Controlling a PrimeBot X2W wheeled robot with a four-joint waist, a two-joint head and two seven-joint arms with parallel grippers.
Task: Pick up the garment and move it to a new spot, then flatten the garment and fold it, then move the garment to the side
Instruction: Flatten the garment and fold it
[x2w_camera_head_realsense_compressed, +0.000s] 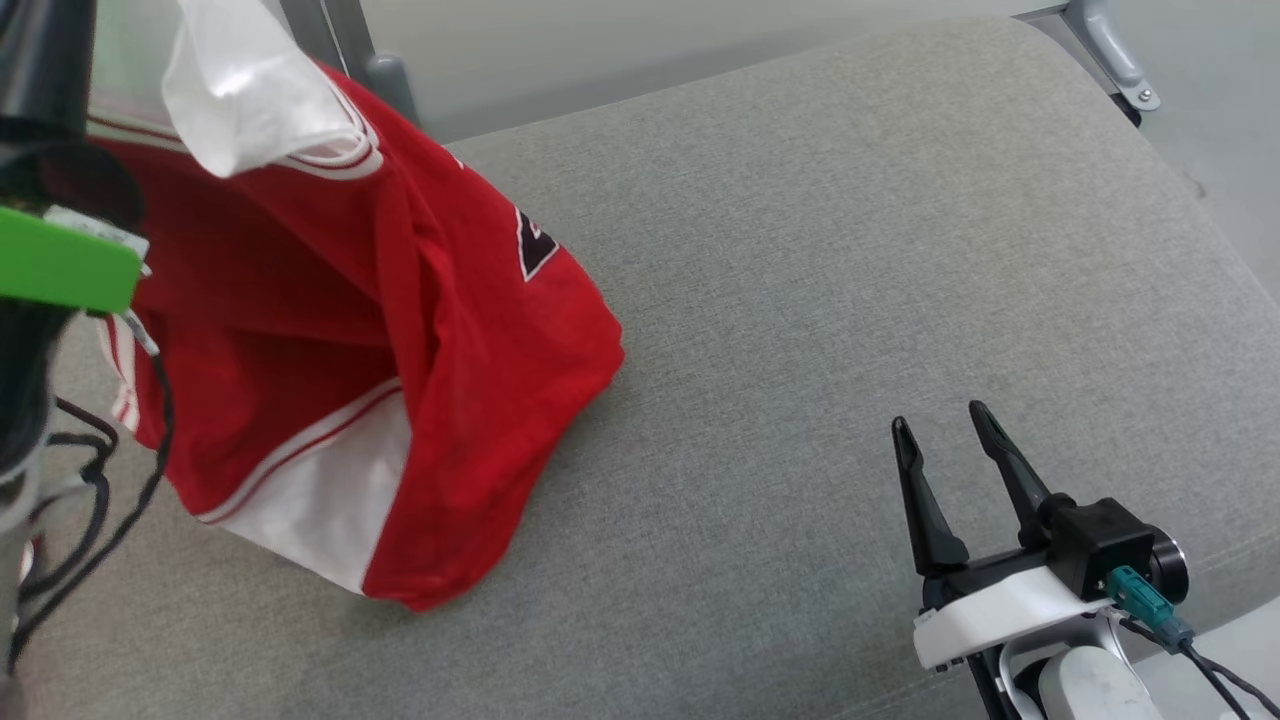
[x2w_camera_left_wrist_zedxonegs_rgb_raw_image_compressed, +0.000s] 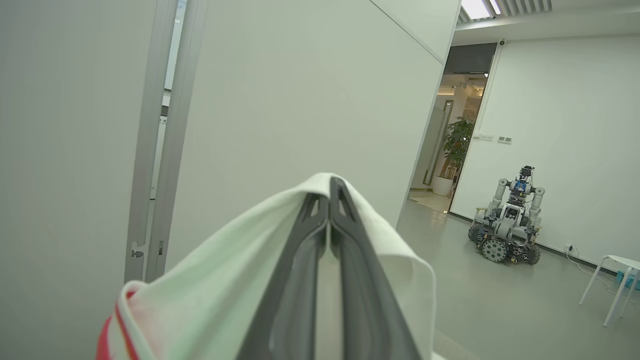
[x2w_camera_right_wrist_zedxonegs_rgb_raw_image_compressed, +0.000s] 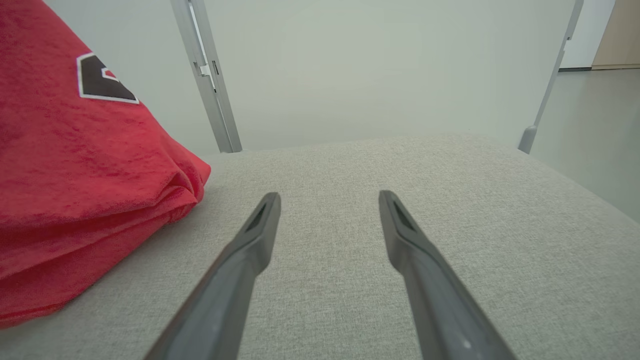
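Left claw (x2w_camera_left_wrist_zedxonegs_rgb_raw_image_compressed: 328, 192) first for you: fingers pressed together and clamped on a white fold of the garment (x2w_camera_head_realsense_compressed: 350, 330), with the cloth draped down both sides of them in the left wrist view. Biggest thing in front of you is the grey cushion (x2w_camera_head_realsense_compressed: 850, 250), wide and padded, running right across the head view. On its left part you've got the garment, red with white panels and striped trim, bunched and hanging. Its white upper part is lifted toward the left arm, and its lower end rests on the cushion. Your right claw (x2w_camera_head_realsense_compressed: 940, 418) sits low over the cushion's lower right, fingers spread wide with nothing between them, well apart from the garment. Smaller now: a black patch (x2w_camera_right_wrist_zedxonegs_rgb_raw_image_compressed: 102, 80) with white edging shows on the red cloth. Far off on the floor, the left wrist view catches another wheeled robot (x2w_camera_left_wrist_zedxonegs_rgb_raw_image_compressed: 507, 225), and near it a white stool (x2w_camera_left_wrist_zedxonegs_rgb_raw_image_compressed: 617, 285).
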